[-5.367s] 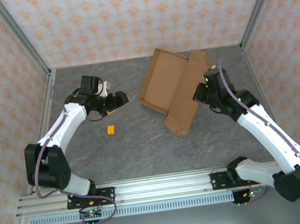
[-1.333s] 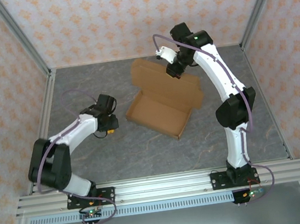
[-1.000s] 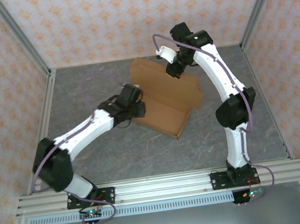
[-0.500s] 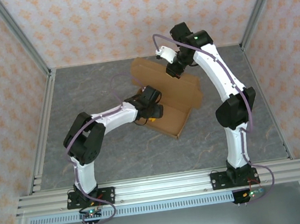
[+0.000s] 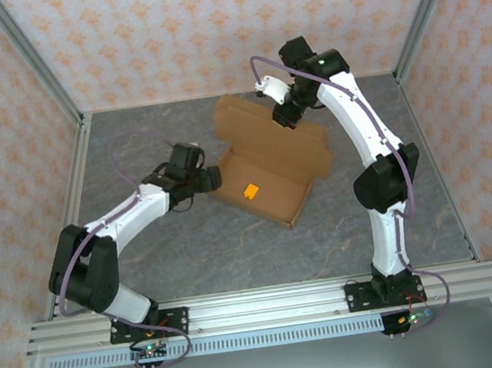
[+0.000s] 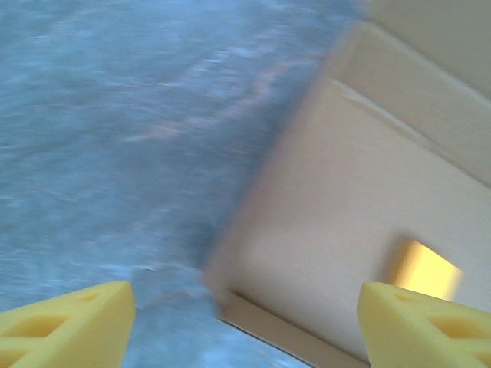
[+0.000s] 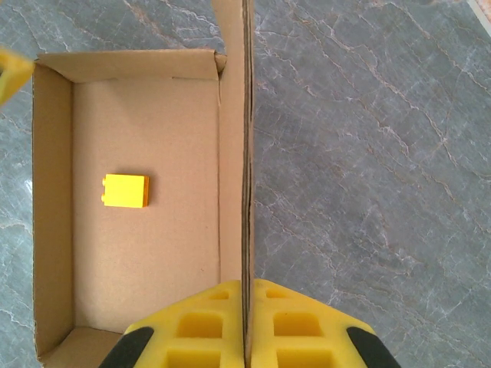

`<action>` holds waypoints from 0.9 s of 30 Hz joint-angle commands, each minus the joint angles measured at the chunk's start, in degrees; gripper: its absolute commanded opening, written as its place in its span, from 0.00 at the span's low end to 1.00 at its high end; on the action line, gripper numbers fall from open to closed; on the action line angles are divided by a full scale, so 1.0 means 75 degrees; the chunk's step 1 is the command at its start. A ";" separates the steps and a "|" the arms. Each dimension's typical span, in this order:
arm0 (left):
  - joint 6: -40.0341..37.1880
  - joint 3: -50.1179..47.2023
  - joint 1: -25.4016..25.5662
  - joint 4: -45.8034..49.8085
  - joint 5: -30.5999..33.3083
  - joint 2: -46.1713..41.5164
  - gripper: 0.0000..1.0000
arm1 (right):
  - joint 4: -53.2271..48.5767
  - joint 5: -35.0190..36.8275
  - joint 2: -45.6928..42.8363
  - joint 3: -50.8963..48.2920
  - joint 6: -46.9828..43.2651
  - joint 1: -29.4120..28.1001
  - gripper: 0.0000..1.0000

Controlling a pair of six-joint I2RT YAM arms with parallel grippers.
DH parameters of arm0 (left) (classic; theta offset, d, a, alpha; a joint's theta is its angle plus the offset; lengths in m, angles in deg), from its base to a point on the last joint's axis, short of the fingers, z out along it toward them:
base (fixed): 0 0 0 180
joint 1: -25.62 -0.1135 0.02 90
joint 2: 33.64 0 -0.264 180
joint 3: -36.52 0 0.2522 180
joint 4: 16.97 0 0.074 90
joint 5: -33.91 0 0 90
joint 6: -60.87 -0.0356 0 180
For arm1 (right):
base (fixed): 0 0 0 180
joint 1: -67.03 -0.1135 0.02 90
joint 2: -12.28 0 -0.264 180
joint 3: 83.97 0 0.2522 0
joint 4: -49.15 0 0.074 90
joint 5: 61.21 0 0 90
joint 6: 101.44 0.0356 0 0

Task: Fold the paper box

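A block [image 5: 249, 192] lies in the paper box [image 5: 279, 182] (on its floor).

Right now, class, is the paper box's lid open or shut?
Open. The right gripper pinches the lid upright by its edge, and the paper box floor lies exposed, a small yellow block resting on it.

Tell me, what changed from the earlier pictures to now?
The left jaws carried the little yellow block from the table into the paper box, let go and pulled back left, open. The right jaws stayed pinched on the raised lid.
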 commanded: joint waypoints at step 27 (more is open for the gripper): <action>-0.4832 -0.0399 -0.1481 -0.2652 -0.3569 -0.0819 0.81 | -0.1087 -0.0984 0.0195 0.0423 -0.2841 -0.0268 0.00</action>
